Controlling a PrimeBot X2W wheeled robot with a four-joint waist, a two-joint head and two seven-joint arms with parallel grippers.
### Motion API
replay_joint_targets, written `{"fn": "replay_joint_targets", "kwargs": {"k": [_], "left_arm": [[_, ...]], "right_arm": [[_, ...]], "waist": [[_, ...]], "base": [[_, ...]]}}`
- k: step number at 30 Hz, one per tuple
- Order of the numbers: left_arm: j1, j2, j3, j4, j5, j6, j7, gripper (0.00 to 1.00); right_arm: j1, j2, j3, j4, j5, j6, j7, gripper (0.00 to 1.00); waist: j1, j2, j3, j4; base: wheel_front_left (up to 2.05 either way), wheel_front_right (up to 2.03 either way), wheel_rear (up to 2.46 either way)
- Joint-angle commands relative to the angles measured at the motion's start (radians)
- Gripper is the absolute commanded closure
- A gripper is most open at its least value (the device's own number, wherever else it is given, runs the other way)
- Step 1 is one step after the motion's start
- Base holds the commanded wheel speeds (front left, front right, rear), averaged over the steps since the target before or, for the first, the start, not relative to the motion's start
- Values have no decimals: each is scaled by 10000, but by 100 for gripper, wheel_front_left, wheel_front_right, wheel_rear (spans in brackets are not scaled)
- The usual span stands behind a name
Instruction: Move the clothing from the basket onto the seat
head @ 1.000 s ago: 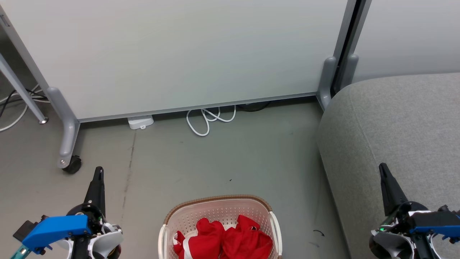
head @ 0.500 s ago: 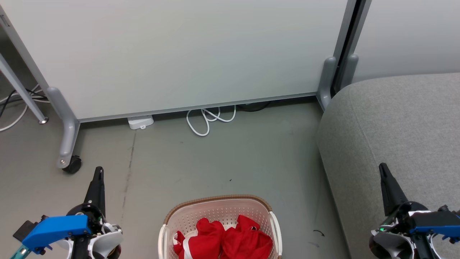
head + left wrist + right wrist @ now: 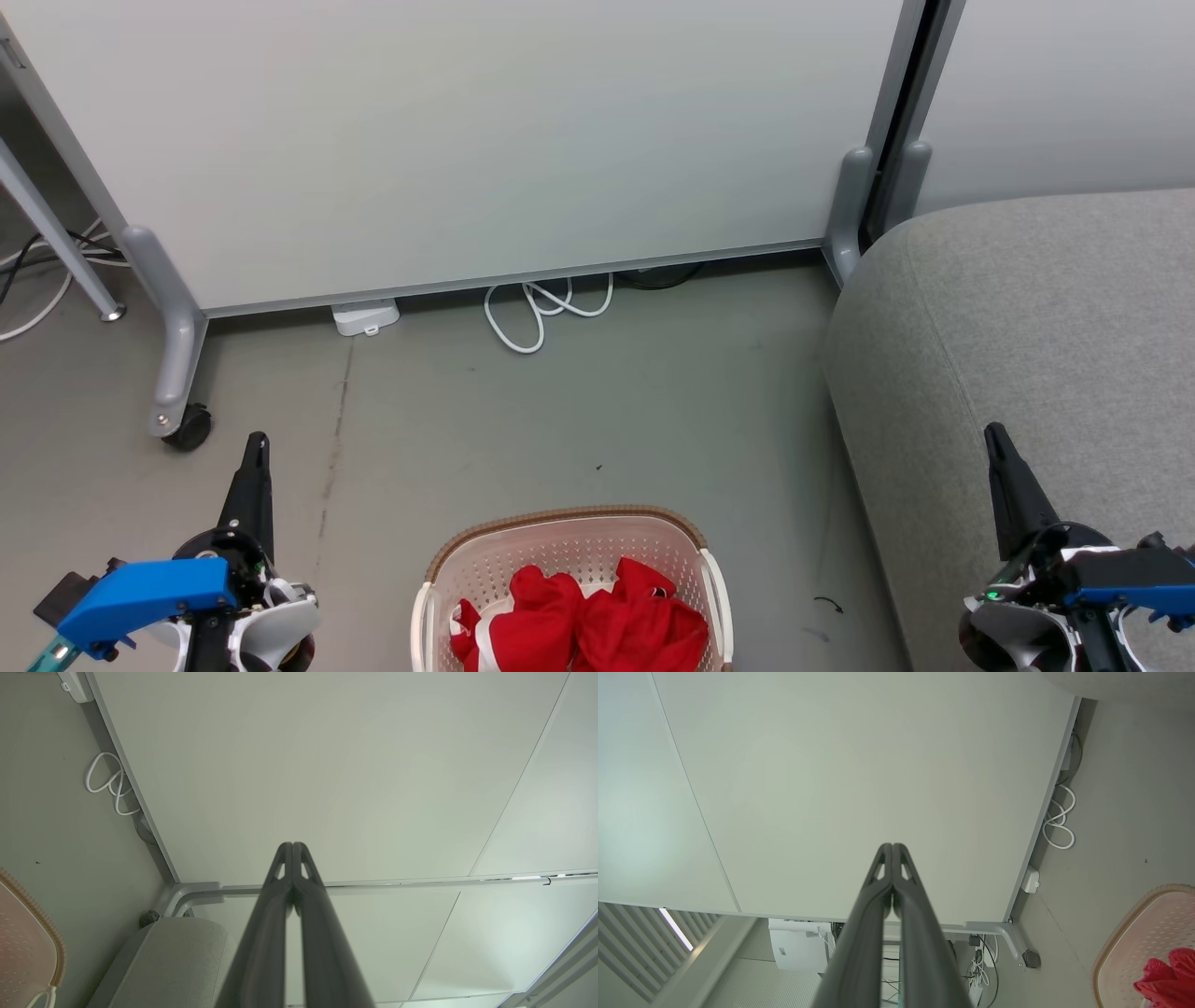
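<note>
Head view shows the clothing [image 3: 583,625] bunched in the basket [image 3: 560,519] on the floor, the seat [image 3: 1027,308] bare nearby, so the whole job remains; the left gripper [image 3: 256,441] and right gripper [image 3: 994,433] flank it, fingers pressed together, holding nothing

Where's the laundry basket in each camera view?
Head view: basket at bottom centre, left of the seat.
Left wrist view: basket at the lower left edge.
Right wrist view: basket in the lower right corner, clothing inside.
Shared landmark: the coiled white cable.
</note>
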Motion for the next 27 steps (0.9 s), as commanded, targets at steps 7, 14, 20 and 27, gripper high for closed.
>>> {"fn": "replay_joint_targets", "kwargs": {"k": [7,14,20,27], "left_arm": [[-100,-5,14,-32,-24,-24,28,100],[-100,-5,14,-32,-24,-24,28,100],[-101,-5,14,-32,-24,-24,28,100],[423,-71,-10,385,2,0,-13,0]], "right_arm": [[-101,-25,-13,7,28,8,23,100],[-102,-25,-13,7,28,8,23,100],[-102,-25,-13,7,28,8,23,100],[338,52,29,376,-2,-15,-6,0]], "waist": [[0,0,0,0],[0,0,0,0],[0,0,0,0],[0,0,0,0]], "base": [[0,0,0],[0,0,0],[0,0,0],[0,0,0]]}}
